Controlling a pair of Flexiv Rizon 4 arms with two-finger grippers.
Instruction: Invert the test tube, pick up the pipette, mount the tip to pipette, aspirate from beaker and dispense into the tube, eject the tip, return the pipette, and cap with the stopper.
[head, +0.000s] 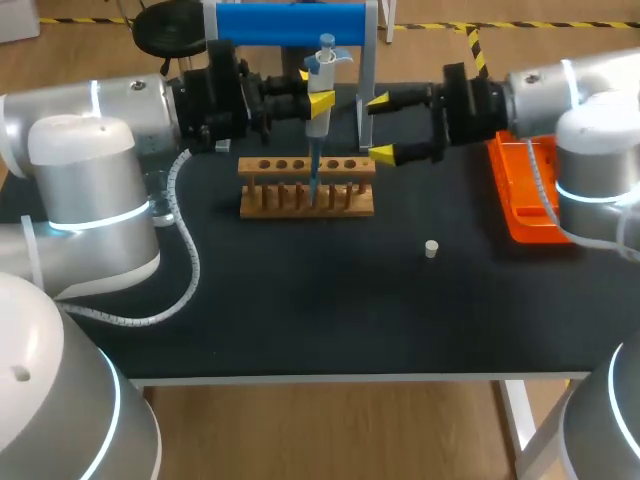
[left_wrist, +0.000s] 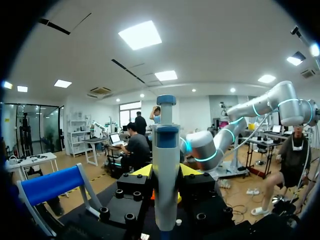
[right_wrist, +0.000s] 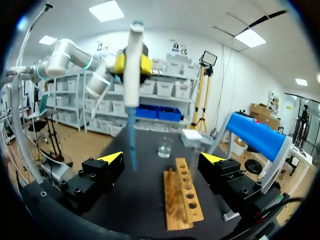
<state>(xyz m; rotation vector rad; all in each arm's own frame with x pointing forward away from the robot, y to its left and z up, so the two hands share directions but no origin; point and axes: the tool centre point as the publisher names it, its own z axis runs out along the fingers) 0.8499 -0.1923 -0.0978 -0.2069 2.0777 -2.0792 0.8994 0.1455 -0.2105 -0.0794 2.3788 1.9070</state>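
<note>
My left pincer (head: 318, 101) is clenched on the pipette (head: 318, 126), its long axis vertical, tip pointing down toward the rack (head: 260, 206) below; my right pincer (head: 381, 127), released, stands beside.

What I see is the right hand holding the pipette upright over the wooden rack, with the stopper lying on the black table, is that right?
Not the right hand: the head view shows the left hand holding the pipette upright over the wooden rack. The right hand is open beside it. The stopper does lie on the black table.
</note>
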